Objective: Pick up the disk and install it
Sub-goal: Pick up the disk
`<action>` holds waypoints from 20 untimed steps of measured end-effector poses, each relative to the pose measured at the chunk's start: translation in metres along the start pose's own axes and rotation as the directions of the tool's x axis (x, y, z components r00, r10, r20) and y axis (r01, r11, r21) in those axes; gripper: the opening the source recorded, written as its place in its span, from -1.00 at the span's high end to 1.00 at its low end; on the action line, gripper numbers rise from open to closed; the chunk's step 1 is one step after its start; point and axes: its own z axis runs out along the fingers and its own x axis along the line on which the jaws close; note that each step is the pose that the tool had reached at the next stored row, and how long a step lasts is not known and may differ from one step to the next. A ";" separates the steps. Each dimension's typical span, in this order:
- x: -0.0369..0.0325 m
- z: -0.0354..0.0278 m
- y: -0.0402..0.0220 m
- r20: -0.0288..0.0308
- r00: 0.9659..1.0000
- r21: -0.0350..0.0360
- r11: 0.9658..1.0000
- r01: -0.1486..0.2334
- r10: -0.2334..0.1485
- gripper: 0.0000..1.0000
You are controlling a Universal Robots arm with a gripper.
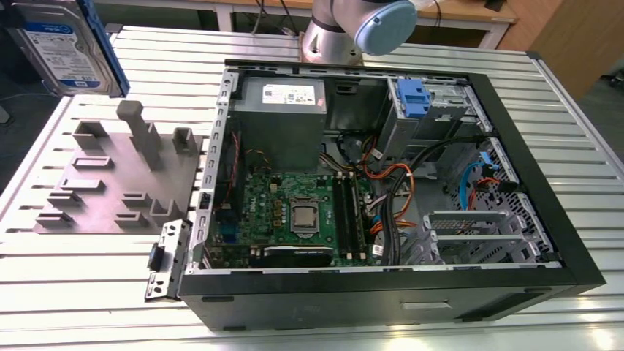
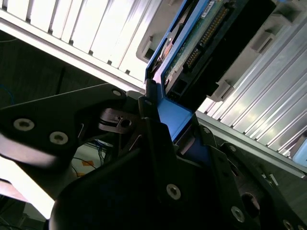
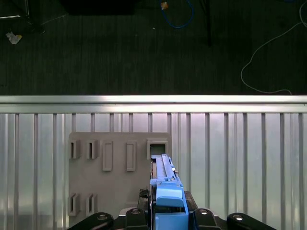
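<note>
Right now I see the gripper point(image 3: 169, 216) clamped shut on the disk point(image 3: 164, 179), holding it edge-on above the grey holder point(image 3: 110, 184).

Ribbed aluminium table point(image 1: 78, 292) carries open black metal computer case point(image 1: 390, 296) on exterior view's right, grey slotted fixture plate point(image 1: 102, 186) just beside it on the left. Silver rectangular disk in blue plastic bracket point(image 1: 63, 47) up over the plate, clamped in black gripper point(image 2: 172, 127). Grey power-supply box point(image 1: 280, 110) in case's far corner, green motherboard point(image 1: 292, 212) in front of it.
</note>
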 end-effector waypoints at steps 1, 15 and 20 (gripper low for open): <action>0.0000 -0.0003 0.0000 0.000 1.000 0.000 1.000 0.000 0.000 0.27; -0.0001 -0.0051 0.0000 0.000 1.000 0.000 1.000 0.000 0.000 0.27; -0.0001 -0.0062 0.0000 0.000 1.000 0.000 1.000 0.000 0.000 0.27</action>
